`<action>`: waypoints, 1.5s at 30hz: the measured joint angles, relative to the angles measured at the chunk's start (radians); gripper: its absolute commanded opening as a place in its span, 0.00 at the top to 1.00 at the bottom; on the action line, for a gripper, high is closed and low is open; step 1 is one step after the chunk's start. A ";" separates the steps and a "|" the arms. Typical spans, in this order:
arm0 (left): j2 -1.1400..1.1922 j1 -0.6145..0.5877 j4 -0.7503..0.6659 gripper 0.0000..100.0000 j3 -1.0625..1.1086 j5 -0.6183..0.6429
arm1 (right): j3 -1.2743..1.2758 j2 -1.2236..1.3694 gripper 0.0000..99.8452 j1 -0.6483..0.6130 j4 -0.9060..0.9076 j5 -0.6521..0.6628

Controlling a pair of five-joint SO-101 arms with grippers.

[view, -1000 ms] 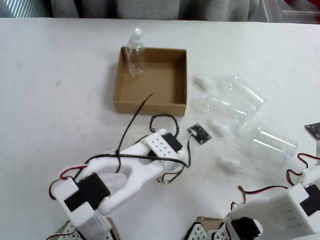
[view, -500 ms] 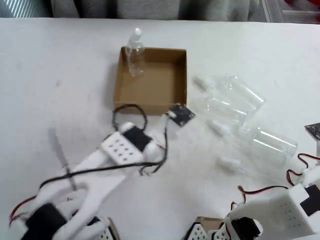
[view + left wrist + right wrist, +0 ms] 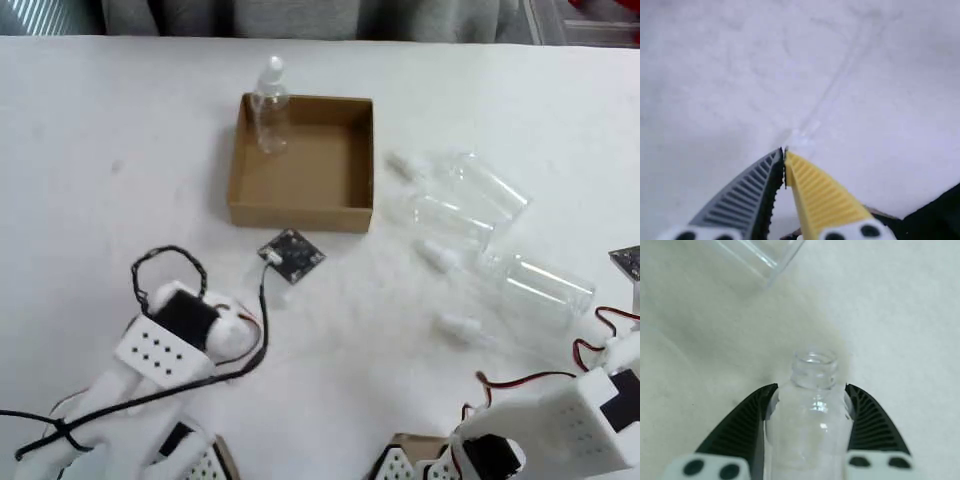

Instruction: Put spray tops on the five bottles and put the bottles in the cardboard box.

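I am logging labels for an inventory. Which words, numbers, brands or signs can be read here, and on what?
None can be read.
The brown cardboard box has plain walls.
The capped clear plastic bottle standing in it and the open clear plastic bottle in the right gripper show no label.
Any print on the small black circuit board is too small to read.

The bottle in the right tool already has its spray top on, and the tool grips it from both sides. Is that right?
Not quite. The bottle in the right tool has no spray top on. Its neck is open, as the right wrist view shows. The tool does grip it from both sides.
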 measured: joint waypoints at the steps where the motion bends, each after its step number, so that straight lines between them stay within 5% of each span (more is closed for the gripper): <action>1: 0.028 -0.009 0.006 0.98 -0.008 -0.026 | 0.000 0.000 0.92 0.000 0.000 0.000; 5: 0.199 -0.021 0.075 0.98 -0.097 -0.192 | 0.000 0.000 0.92 0.000 0.000 0.000; 12: 0.506 0.035 0.298 0.98 -0.215 -0.726 | 0.000 0.000 0.92 -0.002 0.000 0.000; 28: 0.529 0.107 -0.034 0.98 0.041 -0.753 | 0.000 0.000 0.92 -0.018 0.000 0.000; 36: 0.529 0.104 -0.144 0.98 0.069 -0.534 | 0.000 0.000 0.92 -0.020 0.000 0.000; 45: 0.529 -0.120 -0.153 0.98 0.074 -0.531 | 0.000 0.000 0.92 -0.020 0.000 0.000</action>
